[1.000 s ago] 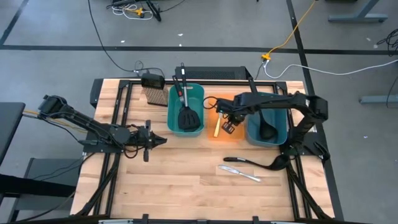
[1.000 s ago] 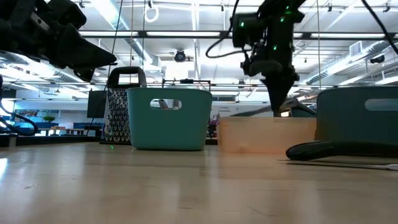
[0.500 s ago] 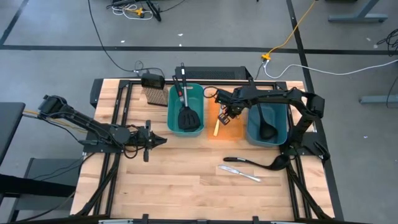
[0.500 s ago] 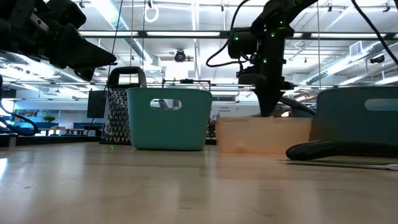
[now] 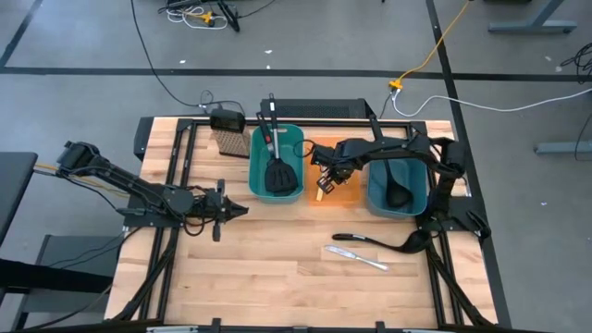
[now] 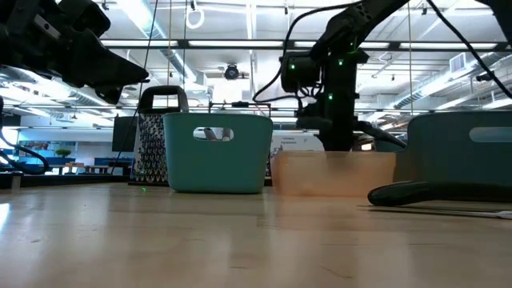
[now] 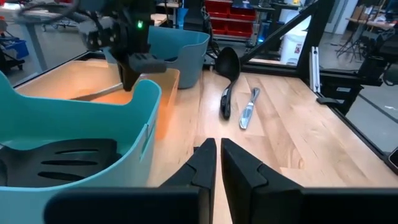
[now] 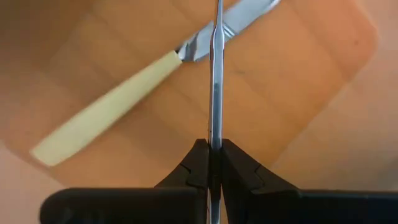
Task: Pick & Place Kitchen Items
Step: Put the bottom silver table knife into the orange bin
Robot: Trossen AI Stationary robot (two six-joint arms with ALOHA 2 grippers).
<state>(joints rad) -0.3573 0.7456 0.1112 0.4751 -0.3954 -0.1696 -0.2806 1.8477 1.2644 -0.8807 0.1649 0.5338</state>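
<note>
One camera looks straight down from high up on the whole light wooden table (image 5: 277, 268). Another sits low on the tabletop, looking level across it. Both show the see-through orange plastic bin (image 5: 338, 189), which the right wrist camera sees very close.

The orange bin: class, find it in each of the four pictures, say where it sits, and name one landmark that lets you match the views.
High view: orange bin, between the two teal bins, under the right gripper.
Low view: pale orange box, right of centre, in front of the right arm.
Left wrist view: orange wall past the near teal bin.
Right wrist view: its orange floor fills the picture.
Shared landmark: the right gripper over the bin.
</note>
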